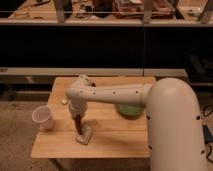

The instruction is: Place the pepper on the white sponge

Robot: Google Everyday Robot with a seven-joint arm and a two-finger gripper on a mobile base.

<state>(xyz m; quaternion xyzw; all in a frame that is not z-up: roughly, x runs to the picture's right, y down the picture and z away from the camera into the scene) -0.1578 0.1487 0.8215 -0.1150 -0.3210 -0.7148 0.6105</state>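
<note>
Camera view, near to far. At the front of the desk lies the sponge, a pale block. The pepper stands nearly upright, its lower tip touching or just above the sponge's left part. Directly above it is the gripper, at the end of the white arm that reaches in from the right; its jaws are closed on the pepper's upper end. A white cup sits at the desk's left edge, well apart from the sponge. A green bowl is partly hidden behind the arm. Step in hand, as judged: carrying the pepper sideways over the sponge. The next move calls for opening the jaws so the pepper settles on the sponge rather than tipping onto the desk.
</note>
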